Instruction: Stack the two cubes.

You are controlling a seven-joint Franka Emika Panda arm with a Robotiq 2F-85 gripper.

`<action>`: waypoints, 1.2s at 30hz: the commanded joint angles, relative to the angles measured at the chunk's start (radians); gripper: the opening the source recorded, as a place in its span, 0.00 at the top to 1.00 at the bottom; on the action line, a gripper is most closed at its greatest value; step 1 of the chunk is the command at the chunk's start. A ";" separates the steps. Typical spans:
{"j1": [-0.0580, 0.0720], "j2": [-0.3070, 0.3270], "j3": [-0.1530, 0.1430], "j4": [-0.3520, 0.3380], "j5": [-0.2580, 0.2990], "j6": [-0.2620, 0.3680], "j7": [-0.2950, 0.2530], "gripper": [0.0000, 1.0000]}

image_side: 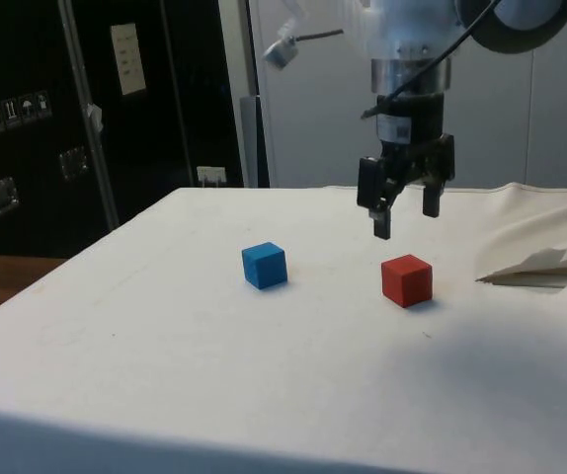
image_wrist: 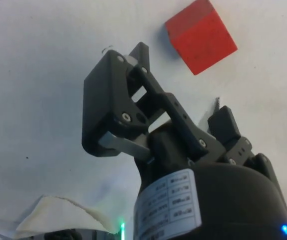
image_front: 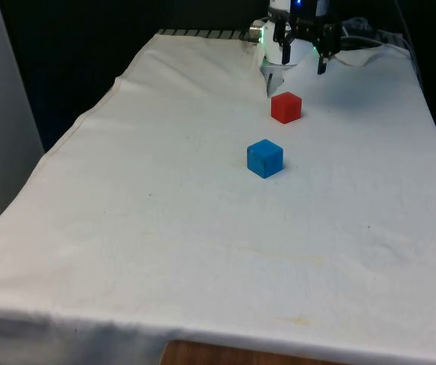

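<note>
The gripper [image_side: 403, 219] hangs in the air above the table [image_front: 165, 251], its two fingers set wide apart and holding nothing. The red cube [image_front: 286, 107] lies on the cloth toward the far edge of the table, and the blue cube [image_front: 265, 158] lies a little nearer to the middle, close to the red one but not touching it. Judging from this, the step in hand is the approach to the first grasp, and no stacking is done yet. In the side view the gripper is just above and slightly behind the red cube [image_side: 406, 280], apart from it; in the wrist view the red cube [image_wrist: 200, 34] sits beyond the fingertips, not between them. To do this step well, the arm should first bring the gripper directly over the red cube and turn the wrist so that the fingers face two flat opposite sides, not the corners, because the cube looks turned against the line of the fingers. Then it should go straight down until the fingers reach about the middle of the cube's height, without pressing the cloth, and close evenly so the cube does not twist.
</note>
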 commanded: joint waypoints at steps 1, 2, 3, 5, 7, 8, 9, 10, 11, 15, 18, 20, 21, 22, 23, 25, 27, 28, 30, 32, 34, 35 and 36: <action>-0.005 0.012 -0.001 -0.004 -0.001 0.022 0.007 0.00; -0.007 0.018 -0.003 -0.004 -0.002 0.024 0.009 0.00; -0.008 0.024 -0.006 -0.004 -0.003 0.026 0.012 0.00; -0.009 0.030 -0.008 -0.004 -0.004 0.028 0.015 0.00; -0.013 0.044 -0.012 -0.004 -0.006 0.036 0.022 0.00; -0.015 0.056 -0.016 -0.003 -0.008 0.041 0.029 0.00; -0.017 0.063 -0.018 -0.003 -0.009 0.045 0.033 0.00; -0.019 0.069 -0.019 -0.003 -0.011 0.048 0.037 0.00; -0.020 0.075 -0.020 -0.003 -0.013 0.052 0.041 0.00; -0.023 0.091 -0.022 -0.005 -0.015 0.065 0.055 0.00; -0.024 0.117 -0.023 -0.007 -0.019 0.093 0.077 0.00; -0.026 0.134 -0.023 -0.008 -0.021 0.113 0.089 0.00; -0.026 0.142 -0.023 -0.009 -0.023 0.123 0.094 0.00; -0.011 0.138 -0.032 -0.004 0.000 0.101 0.071 0.00; -0.027 0.150 -0.023 -0.009 -0.024 0.134 0.100 0.00; -0.027 0.177 -0.024 -0.009 -0.025 0.168 0.111 0.00; -0.026 0.194 -0.026 -0.008 -0.025 0.187 0.115 0.00; -0.025 0.201 -0.027 -0.008 -0.024 0.195 0.115 0.00; -0.022 0.211 -0.030 -0.007 -0.020 0.205 0.110 0.00; -0.020 0.216 -0.031 -0.006 -0.016 0.209 0.106 0.00; -0.018 0.216 -0.033 -0.006 -0.012 0.206 0.102 0.00; -0.017 0.215 -0.033 -0.006 -0.010 0.205 0.100 0.00; -0.016 0.218 -0.035 -0.006 -0.007 0.207 0.097 0.00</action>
